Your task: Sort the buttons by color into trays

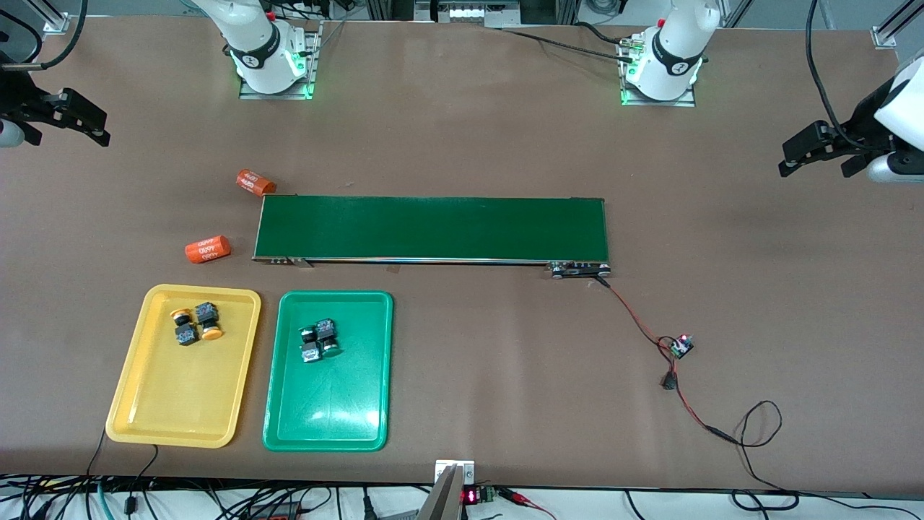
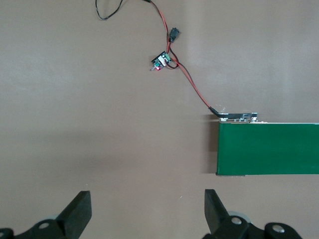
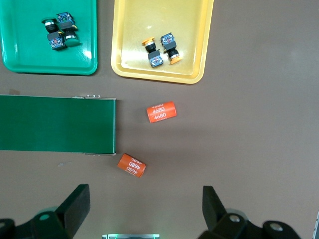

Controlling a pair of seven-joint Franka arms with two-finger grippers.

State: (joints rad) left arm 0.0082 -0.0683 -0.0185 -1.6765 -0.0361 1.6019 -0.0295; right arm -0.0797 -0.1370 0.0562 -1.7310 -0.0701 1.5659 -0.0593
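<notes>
Two yellow buttons (image 1: 196, 323) (image 3: 162, 50) lie together in the yellow tray (image 1: 173, 393) (image 3: 189, 30) toward the right arm's end of the table. Beside it, two green buttons (image 1: 320, 339) (image 3: 60, 32) lie in the green tray (image 1: 325, 404) (image 3: 30, 55). My right gripper (image 1: 70, 137) (image 3: 144, 194) hangs open and empty over bare table at the right arm's end, well above the trays. Over bare table at the left arm's end, the left gripper (image 1: 812, 172) (image 2: 147, 199) is also open with nothing between its fingers.
A long dark-green conveyor belt (image 1: 432, 228) (image 2: 269, 154) lies mid-table, farther from the front camera than the trays. Two orange cylinders (image 1: 255, 182) (image 1: 207, 249) lie by its end near the right arm. Red-black wires and a small circuit board (image 1: 680, 346) (image 2: 162, 62) trail from its other end.
</notes>
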